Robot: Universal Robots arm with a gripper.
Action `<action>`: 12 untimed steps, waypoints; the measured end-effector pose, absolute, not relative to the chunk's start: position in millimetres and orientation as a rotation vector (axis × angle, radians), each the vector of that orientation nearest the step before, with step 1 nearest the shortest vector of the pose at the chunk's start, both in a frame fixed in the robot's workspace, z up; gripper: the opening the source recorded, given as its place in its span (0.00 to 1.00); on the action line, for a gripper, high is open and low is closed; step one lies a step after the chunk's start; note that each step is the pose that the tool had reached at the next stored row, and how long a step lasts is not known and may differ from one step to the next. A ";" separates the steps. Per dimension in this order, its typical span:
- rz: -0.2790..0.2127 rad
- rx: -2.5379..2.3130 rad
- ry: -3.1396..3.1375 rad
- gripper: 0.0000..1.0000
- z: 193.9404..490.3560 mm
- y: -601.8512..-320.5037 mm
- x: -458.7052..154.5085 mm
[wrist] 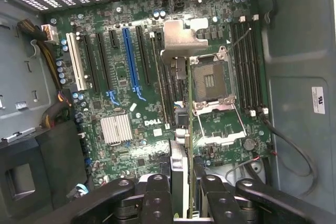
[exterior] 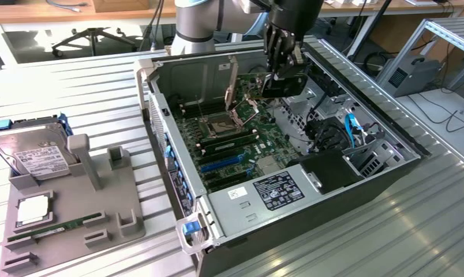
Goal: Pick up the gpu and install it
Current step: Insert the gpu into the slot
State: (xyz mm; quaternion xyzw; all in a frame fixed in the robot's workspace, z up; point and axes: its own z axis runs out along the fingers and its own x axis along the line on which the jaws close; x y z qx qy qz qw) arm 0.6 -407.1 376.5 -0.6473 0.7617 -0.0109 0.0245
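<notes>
my hand (wrist: 182, 195) is partly closed, clamping the gpu (wrist: 179, 167) edge-on above the motherboard (wrist: 131, 103); any tilt or offset could jam its connector against components.

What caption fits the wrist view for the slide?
Gripper holds the gpu edge-on over the motherboard, beside its open CPU socket.

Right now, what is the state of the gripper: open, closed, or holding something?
Gripper: closed on the gpu, held edge-on above the motherboard.
</notes>
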 end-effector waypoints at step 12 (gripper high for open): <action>-0.033 -2.029 2.334 0.27 376.3 -407.1 0.6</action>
